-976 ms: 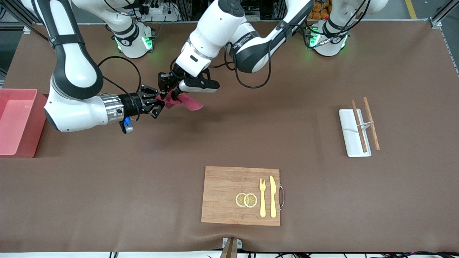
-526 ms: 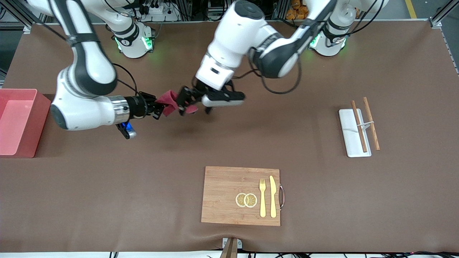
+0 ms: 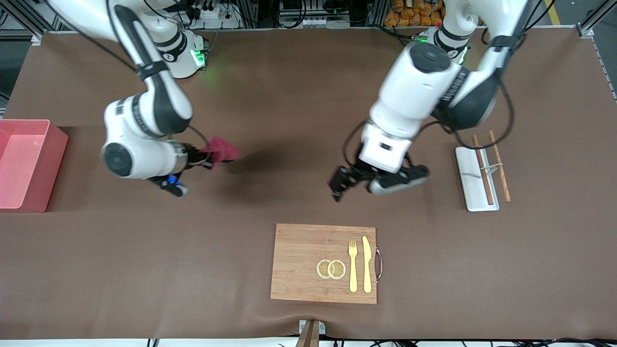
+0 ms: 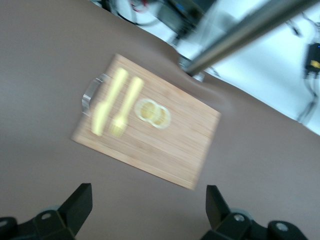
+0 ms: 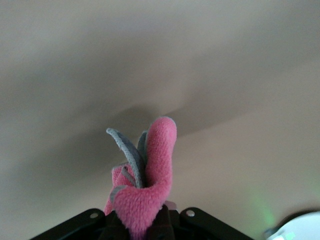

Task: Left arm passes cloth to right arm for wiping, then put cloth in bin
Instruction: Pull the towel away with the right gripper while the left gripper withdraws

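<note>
The cloth (image 5: 150,175), pink with grey edging, is pinched in the closed jaws of the right gripper (image 5: 142,220) and stands bunched up from them. The brown table (image 5: 160,60) is seen under it, with a shadow cast there.

Likely robotics lab, aluminium framing (image 3: 590,26), cable clutter, brown mat-covered table (image 3: 289,77)

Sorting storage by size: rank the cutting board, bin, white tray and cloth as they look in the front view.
1. Cutting board
2. Bin, partly cut off at the view's edge, so unsure
3. White tray
4. Cloth, bunched
</note>
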